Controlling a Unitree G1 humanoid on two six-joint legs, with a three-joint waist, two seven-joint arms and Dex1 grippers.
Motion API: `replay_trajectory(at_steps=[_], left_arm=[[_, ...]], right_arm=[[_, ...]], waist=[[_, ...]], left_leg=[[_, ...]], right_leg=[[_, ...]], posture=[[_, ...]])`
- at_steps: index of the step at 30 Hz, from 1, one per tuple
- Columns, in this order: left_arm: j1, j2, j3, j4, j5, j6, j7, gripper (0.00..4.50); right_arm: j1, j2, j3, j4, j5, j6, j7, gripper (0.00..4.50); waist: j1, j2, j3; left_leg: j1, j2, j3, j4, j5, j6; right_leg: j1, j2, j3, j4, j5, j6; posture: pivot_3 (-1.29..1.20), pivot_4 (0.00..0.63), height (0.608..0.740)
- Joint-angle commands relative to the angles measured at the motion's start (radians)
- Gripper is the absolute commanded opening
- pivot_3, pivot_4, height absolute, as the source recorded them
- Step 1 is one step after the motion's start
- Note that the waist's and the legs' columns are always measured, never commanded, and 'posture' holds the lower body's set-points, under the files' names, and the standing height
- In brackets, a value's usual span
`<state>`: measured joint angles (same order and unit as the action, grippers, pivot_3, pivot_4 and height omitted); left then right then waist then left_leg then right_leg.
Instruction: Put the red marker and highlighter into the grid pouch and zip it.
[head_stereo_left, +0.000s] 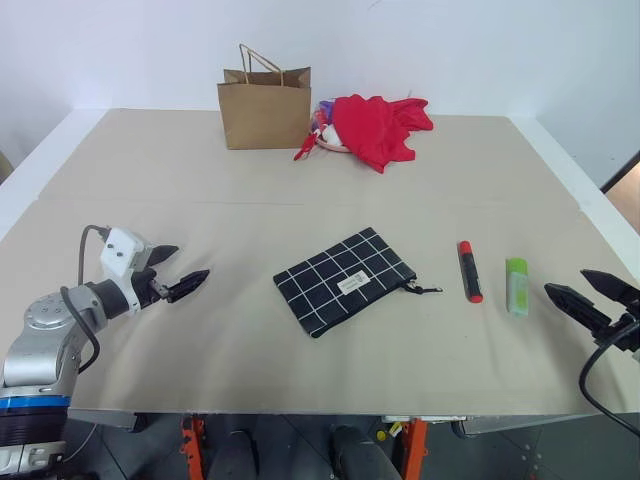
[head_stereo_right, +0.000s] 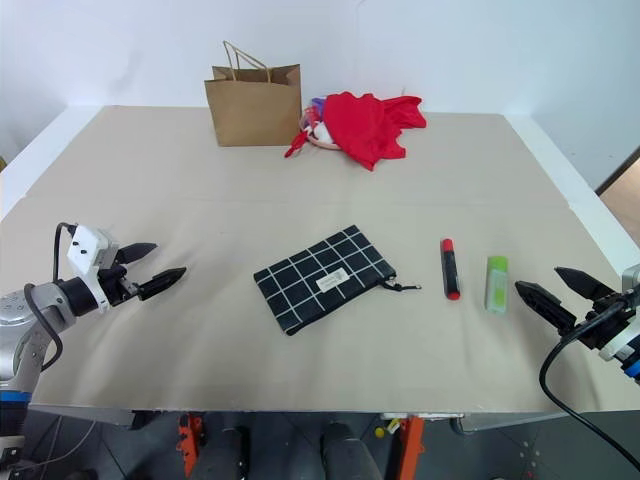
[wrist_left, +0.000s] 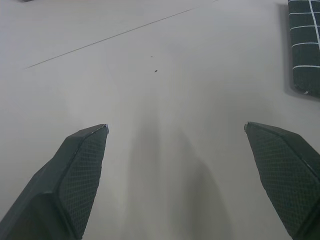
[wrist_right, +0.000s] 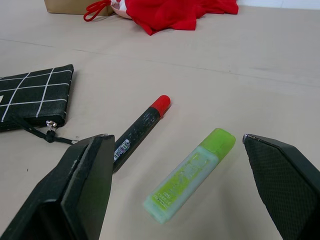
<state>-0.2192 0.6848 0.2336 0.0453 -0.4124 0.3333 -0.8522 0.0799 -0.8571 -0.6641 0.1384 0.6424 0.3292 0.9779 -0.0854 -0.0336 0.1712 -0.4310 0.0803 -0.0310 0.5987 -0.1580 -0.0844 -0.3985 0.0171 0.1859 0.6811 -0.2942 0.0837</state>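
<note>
Both our hands wait open and empty: left hand (head_stereo_left: 178, 270), right hand (head_stereo_right: 553, 290) just beside the highlighter (head_stereo_right: 496, 283). It and the red marker (head_stereo_right: 449, 268) lie right of the grid pouch (head_stereo_right: 322, 277), mid-surface (head_stereo_left: 300, 190). Light, stiff, slick pens: pinch mid-barrel. Pouch soft. Open room all round.

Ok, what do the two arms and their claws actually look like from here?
Each claw has two black, tapered, pointed fingers; the pads carry a fine cross-hatch texture. The left claw sits on a silver-grey arm with a white box on the wrist, a blue band lower down and a looping black cable. The right claw also trails a black cable.
</note>
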Motion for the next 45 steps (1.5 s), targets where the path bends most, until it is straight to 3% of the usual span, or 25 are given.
replay_trajectory(at_steps=[1, 15, 23, 28, 31, 34, 35, 39, 45], left_arm=[[-0.006, 0.013, 0.019, -0.019, -0.006, -0.017, -0.009, 4.5], [-0.011, 0.022, 0.011, -0.026, -0.02, -0.023, -0.07, 4.5], [-0.016, 0.013, -0.093, -0.106, 0.012, -0.063, -0.14, 4.5], [-0.007, -0.008, -0.233, -0.23, 0.012, -0.045, -0.21, 4.5], [-0.028, -0.023, -0.287, -0.252, 0.009, -0.038, -0.232, 4.5], [-0.064, -0.053, -0.381, -0.249, 0.044, -0.063, -0.267, 4.5], [-0.078, -0.061, -0.404, -0.241, 0.061, -0.08, -0.274, 4.5], [-0.118, -0.078, -0.469, -0.197, 0.14, -0.18, -0.298, 4.5], [-0.138, -0.11, -0.5, -0.15, 0.206, -0.296, -0.291, 4.5]], right_arm=[[0.018, -0.006, -0.043, -0.06, 0.012, 0.006, -0.007, 4.41], [0.008, -0.005, -0.031, -0.102, 0.015, 0.045, -0.025, 4.41], [-0.179, 0.075, 0.198, -0.256, 0.021, 0.125, -0.107, 4.41], [-0.386, 0.228, 0.479, -0.346, 0.014, 0.207, -0.146, 4.41], [-0.474, 0.301, 0.559, -0.268, -0.034, 0.181, -0.147, 3.78], [-0.566, 0.369, 0.641, -0.101, -0.131, 0.094, -0.131, 2.22], [-0.583, 0.378, 0.655, -0.049, -0.16, 0.058, -0.121, 2.12], [-0.613, 0.36, 0.657, 0.112, -0.245, -0.061, -0.093, 0.02], [-0.616, 0.327, 0.628, 0.232, -0.294, -0.164, -0.072, 0.02]], waist=[[0.0, 0.0, 0.0], [0.0, 0.0, 0.0], [-0.005, 0.001, 0.0], [-0.011, 0.002, 0.001], [-0.013, 0.002, 0.001], [-0.006, 0.002, 0.001], [-0.004, 0.002, 0.001], [0.006, 0.003, 0.001], [0.006, 0.004, 0.002]], left_leg=[[0.0, 0.0, 0.0, 0.0, 0.0, 0.0], [0.0, 0.0, 0.0, 0.0, 0.0, 0.0], [0.0, 0.0, 0.0, 0.001, 0.001, 0.0], [0.0, 0.0, 0.0, 0.0, 0.0, 0.0], [0.0, 0.001, -0.001, 0.0, 0.0, 0.0], [-0.002, 0.0, -0.002, 0.001, 0.0, 0.0], [-0.003, 0.0, -0.002, 0.002, 0.0, 0.0], [-0.004, -0.001, -0.003, 0.002, 0.0, 0.0], [-0.004, -0.001, -0.003, 0.001, 0.0, 0.001]], right_leg=[[0.0, 0.0, 0.0, 0.0, 0.0, 0.0], [0.0, 0.0, 0.0, 0.0, 0.0, 0.0], [0.0, 0.0, 0.0, 0.0, 0.002, 0.0], [0.0, 0.0, 0.0, 0.0, 0.001, 0.0], [-0.001, 0.001, -0.001, 0.001, 0.001, 0.0], [0.0, 0.0, -0.002, 0.0, 0.001, 0.0], [-0.001, 0.0, -0.002, 0.0, 0.001, 0.0], [-0.001, 0.0, -0.002, 0.0, 0.002, -0.002], [-0.001, 0.0, -0.002, 0.0, 0.004, -0.006]], posture=[[0.0, 0.15, 0.74], [0.0, 0.15, 0.74], [0.0, 0.15, 0.74], [0.0, 0.15, 0.74], [0.0, 0.15, 0.74], [0.0, 0.15, 0.74], [0.0, 0.15, 0.74], [0.0, 0.15, 0.74], [0.0, 0.15, 0.74]])
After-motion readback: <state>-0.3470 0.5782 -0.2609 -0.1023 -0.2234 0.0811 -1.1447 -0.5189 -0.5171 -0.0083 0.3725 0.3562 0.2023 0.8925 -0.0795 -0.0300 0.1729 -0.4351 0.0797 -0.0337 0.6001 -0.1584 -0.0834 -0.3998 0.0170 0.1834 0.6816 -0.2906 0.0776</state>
